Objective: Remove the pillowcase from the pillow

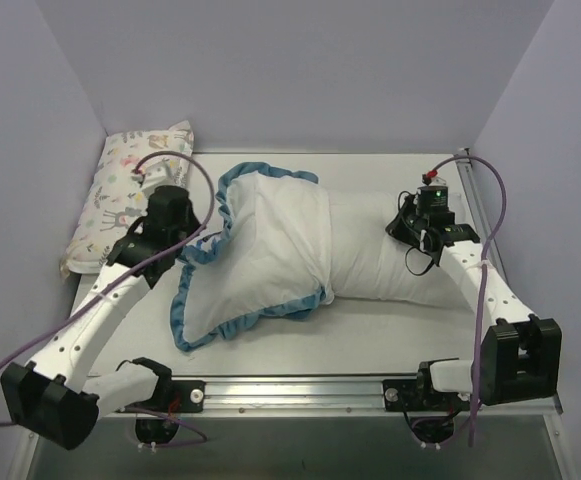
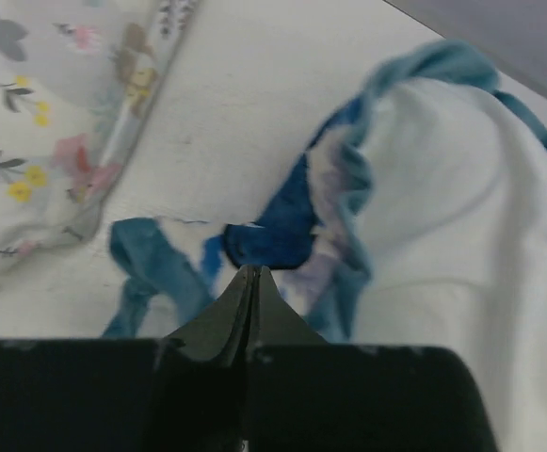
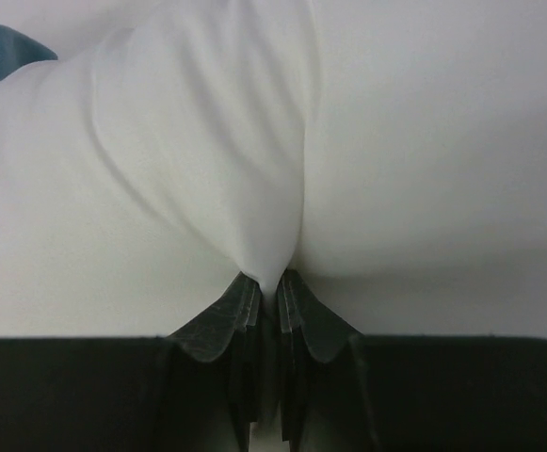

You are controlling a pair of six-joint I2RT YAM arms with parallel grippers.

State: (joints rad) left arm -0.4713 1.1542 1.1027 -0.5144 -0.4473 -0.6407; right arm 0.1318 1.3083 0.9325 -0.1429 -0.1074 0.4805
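Observation:
The pillowcase (image 1: 260, 250) lies mid-table with its white inner face out and its blue ruffled trim around the edge. The plain white pillow (image 1: 380, 262) sticks out of it to the right. My left gripper (image 1: 194, 238) is at the pillowcase's left edge. In the left wrist view its jaws (image 2: 249, 275) are shut, with the blue trim of the pillowcase (image 2: 278, 235) beyond the tip. My right gripper (image 1: 406, 233) is at the pillow's right end. In the right wrist view it (image 3: 272, 282) is shut on a fold of the white pillow (image 3: 254, 188).
A small pastel animal-print pillow (image 1: 130, 195) lies at the far left against the wall; it also shows in the left wrist view (image 2: 47, 132). Walls close the table on the left, back and right. A metal rail (image 1: 300, 385) runs along the near edge.

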